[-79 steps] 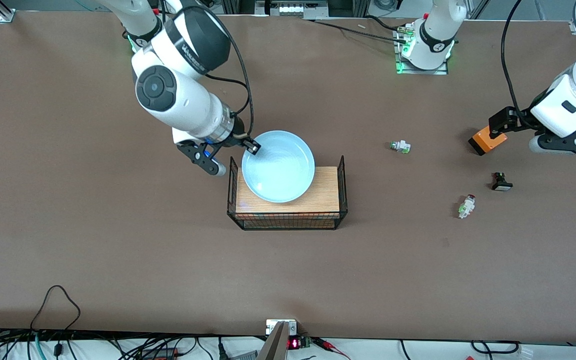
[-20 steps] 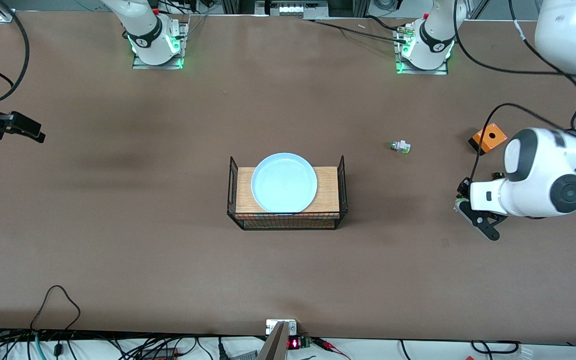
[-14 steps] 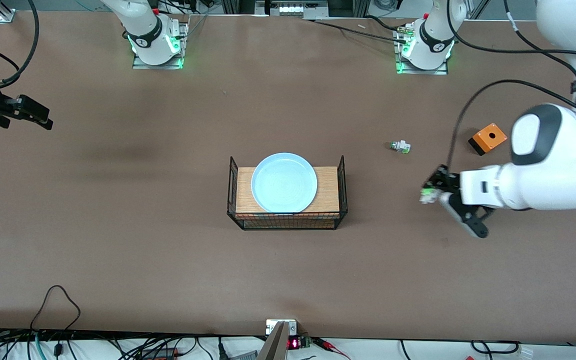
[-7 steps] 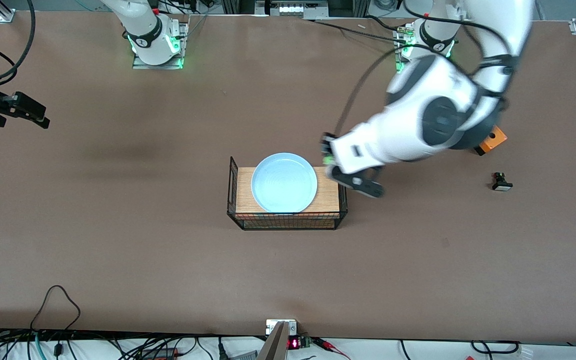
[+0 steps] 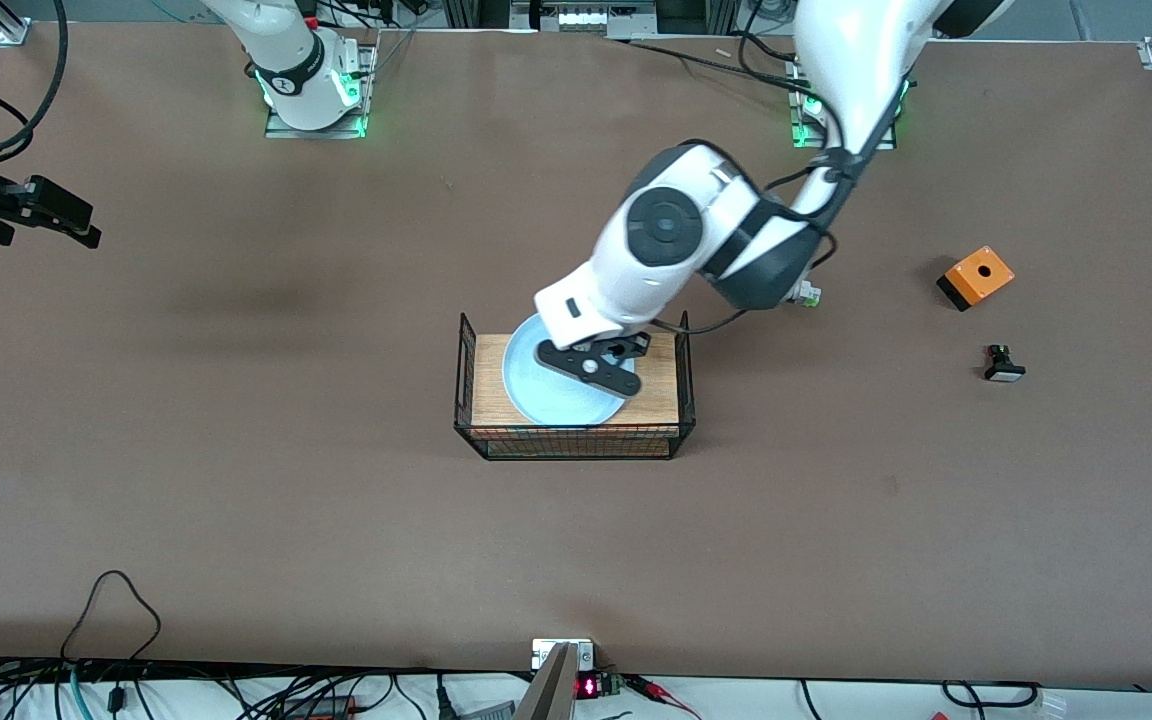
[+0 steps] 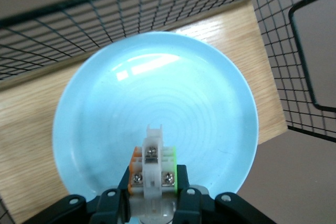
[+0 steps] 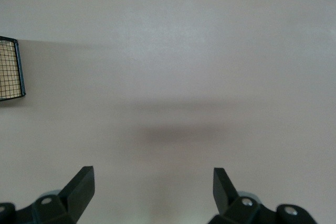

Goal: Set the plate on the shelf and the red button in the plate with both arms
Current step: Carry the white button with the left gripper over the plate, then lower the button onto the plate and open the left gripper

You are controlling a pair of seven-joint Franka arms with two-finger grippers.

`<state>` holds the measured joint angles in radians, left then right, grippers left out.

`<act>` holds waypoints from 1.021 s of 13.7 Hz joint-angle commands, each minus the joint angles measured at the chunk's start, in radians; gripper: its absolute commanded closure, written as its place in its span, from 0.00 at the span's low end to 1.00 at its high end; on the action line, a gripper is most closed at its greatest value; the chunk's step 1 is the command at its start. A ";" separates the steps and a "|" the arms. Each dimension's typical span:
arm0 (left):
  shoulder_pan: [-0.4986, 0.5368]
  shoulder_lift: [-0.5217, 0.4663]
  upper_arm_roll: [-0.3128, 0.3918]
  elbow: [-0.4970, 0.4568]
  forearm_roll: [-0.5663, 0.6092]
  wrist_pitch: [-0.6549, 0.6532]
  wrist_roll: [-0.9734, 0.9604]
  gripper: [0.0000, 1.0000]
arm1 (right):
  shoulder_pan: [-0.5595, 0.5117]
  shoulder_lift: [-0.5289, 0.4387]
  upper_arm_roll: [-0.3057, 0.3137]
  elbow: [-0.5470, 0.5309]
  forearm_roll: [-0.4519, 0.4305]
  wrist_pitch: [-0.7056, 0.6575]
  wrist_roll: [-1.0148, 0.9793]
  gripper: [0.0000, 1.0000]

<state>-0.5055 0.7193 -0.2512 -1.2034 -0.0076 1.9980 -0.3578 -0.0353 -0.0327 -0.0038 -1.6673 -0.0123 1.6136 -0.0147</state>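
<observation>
The pale blue plate lies on the wooden top of the wire basket in the middle of the table. My left gripper hangs just over the plate and is shut on the red button. The button's white body with green and orange sides sticks out between the fingers, and its red cap is hidden. In the front view the hand covers the button. My right gripper waits open over bare table at the right arm's end, holding nothing.
An orange box and a small black button sit toward the left arm's end. A white-green part peeks out beside the left arm's elbow. The basket's wire walls rise beside the plate. A basket corner shows in the right wrist view.
My left arm has swung from the left arm's end of the table to over the plate, carrying the button. The right gripper has moved up and away from the plate and opened.
</observation>
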 commanded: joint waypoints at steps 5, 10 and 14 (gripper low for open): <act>-0.010 0.009 0.016 0.041 0.064 -0.022 0.002 0.00 | -0.005 -0.003 0.001 0.014 0.015 -0.040 -0.001 0.00; 0.025 -0.064 0.016 0.042 0.060 -0.135 -0.003 0.00 | -0.005 -0.003 -0.001 0.014 0.015 -0.040 -0.002 0.00; 0.201 -0.220 0.016 0.045 0.063 -0.405 0.000 0.00 | -0.005 -0.003 -0.001 0.014 0.015 -0.040 -0.002 0.00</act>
<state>-0.4013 0.5958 -0.2257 -1.1301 0.0378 1.7018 -0.3633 -0.0359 -0.0327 -0.0048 -1.6667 -0.0110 1.5924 -0.0143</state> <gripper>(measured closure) 0.000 0.000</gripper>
